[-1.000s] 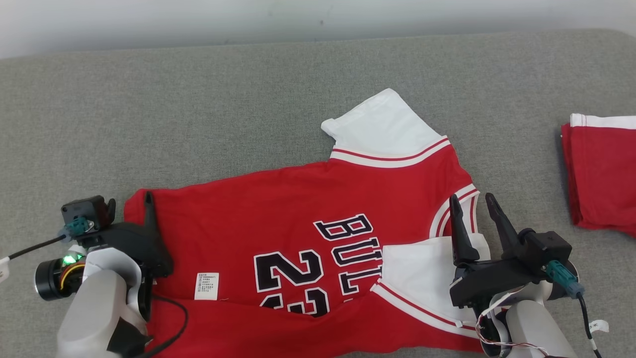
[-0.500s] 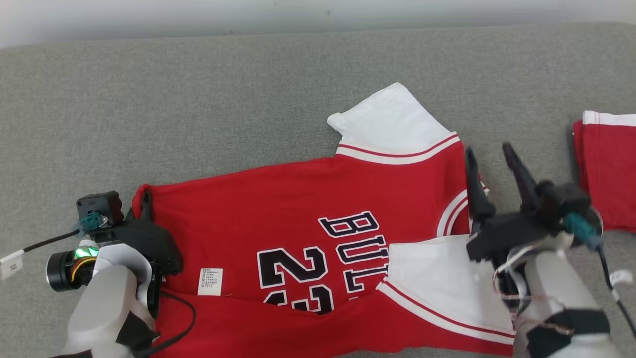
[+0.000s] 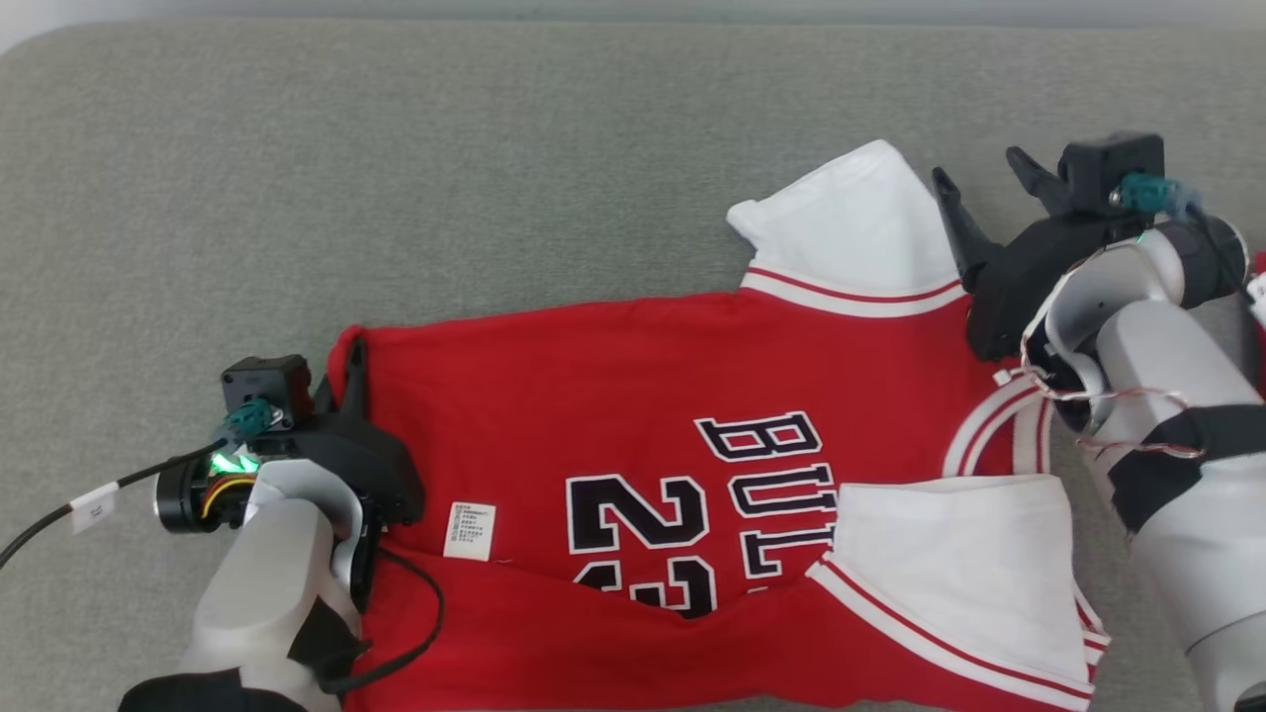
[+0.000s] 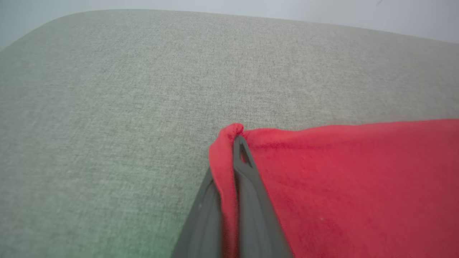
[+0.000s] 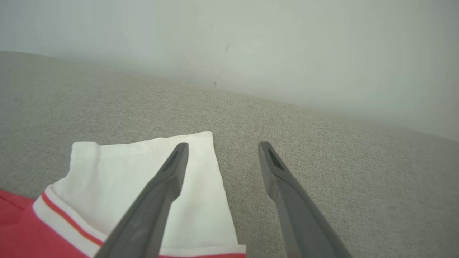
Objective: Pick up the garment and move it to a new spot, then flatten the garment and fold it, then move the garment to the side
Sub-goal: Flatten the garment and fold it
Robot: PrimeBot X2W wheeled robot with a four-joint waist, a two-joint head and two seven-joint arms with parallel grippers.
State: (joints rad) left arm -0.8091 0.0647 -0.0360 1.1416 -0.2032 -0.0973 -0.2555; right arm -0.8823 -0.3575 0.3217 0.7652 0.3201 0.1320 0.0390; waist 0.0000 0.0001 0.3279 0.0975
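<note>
Where jersey (image 4: 358, 179) wraps left fingers (image 4: 251, 200), one tip hidden.

We see a red garment (image 3: 613, 396) with white sleeves (image 3: 860, 227) trimmed in red-and-white stripes, black lettering (image 3: 638, 514) outlined in white, and a small white label (image 3: 474, 530). The surface (image 3: 396, 148) is mottled grey weave; our right gripper (image 5: 223, 144) is dark grey.

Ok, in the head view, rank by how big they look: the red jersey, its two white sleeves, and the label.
Largest: jersey.
Then near sleeve and far sleeve: near looks bigger but lies closer to the camera, so unranked.
Smallest: label.
</note>
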